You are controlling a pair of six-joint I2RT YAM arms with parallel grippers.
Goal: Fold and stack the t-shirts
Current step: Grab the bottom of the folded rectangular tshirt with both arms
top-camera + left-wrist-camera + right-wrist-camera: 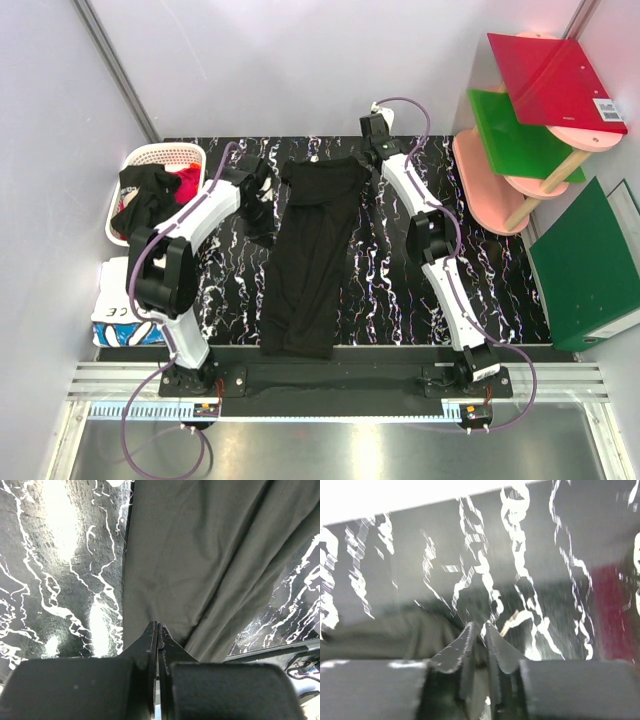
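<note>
Marbled table [380, 300], black t-shirt [310, 250] flat, L hand [157, 626] shut at its edge, R hand [479, 626] barely parted

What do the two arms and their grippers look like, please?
The left arm and right arm have white shells, black joints and a purple cable each. The left gripper and right gripper are black, with fingers tapering to points.

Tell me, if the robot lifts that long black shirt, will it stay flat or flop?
Probably flop: the black shirt lies on the table in soft folds and wrinkles, so it looks like thin, limp cloth. Pushed, it would likely bunch up rather than slide whole, as its far end is already rumpled.
</note>
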